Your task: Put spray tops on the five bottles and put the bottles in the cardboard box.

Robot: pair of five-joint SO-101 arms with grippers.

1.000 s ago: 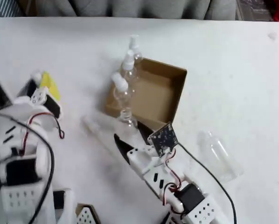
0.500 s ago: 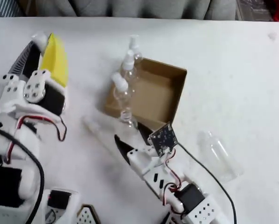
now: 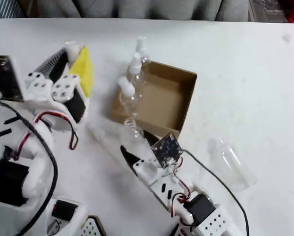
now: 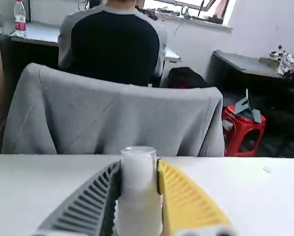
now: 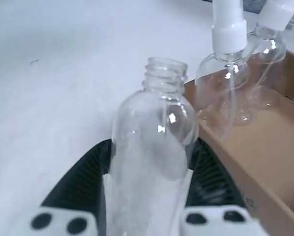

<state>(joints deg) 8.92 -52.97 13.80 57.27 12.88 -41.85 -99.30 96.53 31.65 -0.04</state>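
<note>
One white table point(image 3: 245, 64), cardboard box point(image 3: 162, 100), grey chair point(image 4: 112, 118)

The room is bright, and the light is soft and even. The white table point(image 3: 245, 59) glows so much that the lying bottle point(image 3: 230, 164) nearly melts into it. Shadows on the table are pale, with fuzzy edges. Inside the cardboard box point(image 3: 159, 101) the near wall looks a bit darker. Little white sparkles sit on the open bottle point(image 5: 154, 147). The spray top point(image 4: 137, 187) shines white. Far behind, a window point(image 4: 186, 6) lets daylight in, and it is dark under the desk point(image 4: 240, 61).
</note>
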